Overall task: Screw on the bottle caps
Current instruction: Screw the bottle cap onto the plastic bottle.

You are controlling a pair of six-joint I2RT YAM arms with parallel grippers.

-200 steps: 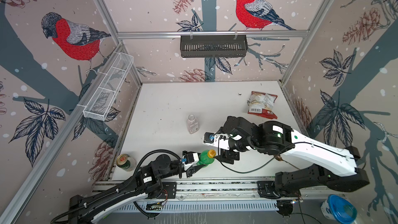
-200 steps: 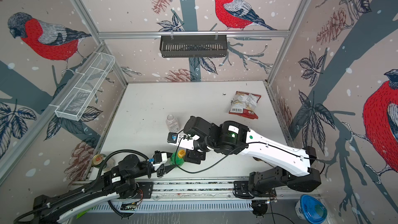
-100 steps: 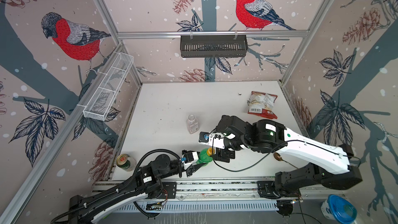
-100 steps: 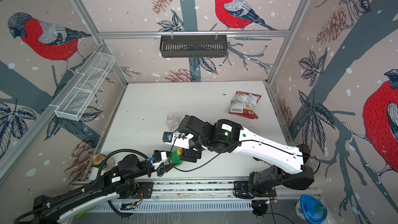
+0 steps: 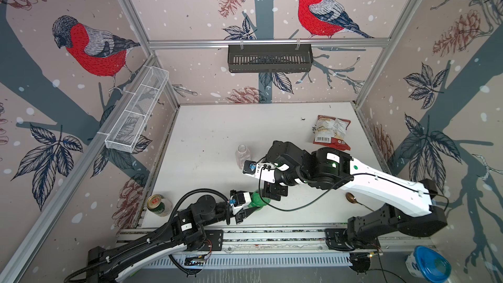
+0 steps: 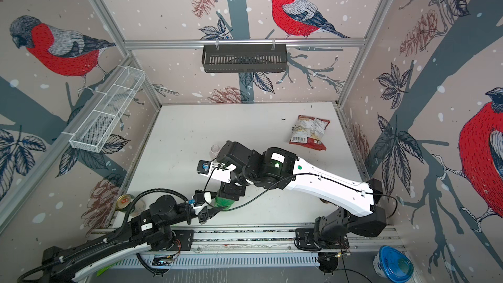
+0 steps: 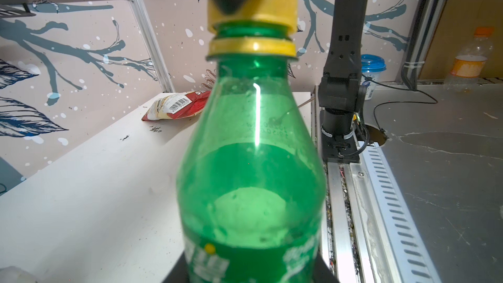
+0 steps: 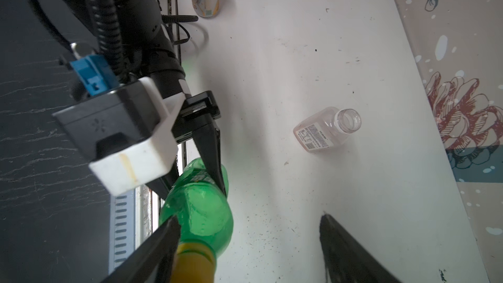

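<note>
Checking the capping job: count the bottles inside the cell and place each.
2. The green bottle is up front, gripped by the left pincer; the clear bottle stands uncapped farther back. The right arm may hide more.

Nothing reads clearly from here: a barcode on the snack packet at two o'clock on the table, tiny illegible print on the clear bottle, blurred white characters on the green bottle.

In both top views the yellow cap is hidden by the right gripper. The green bottle is cropped at its base in the left wrist view.
</note>
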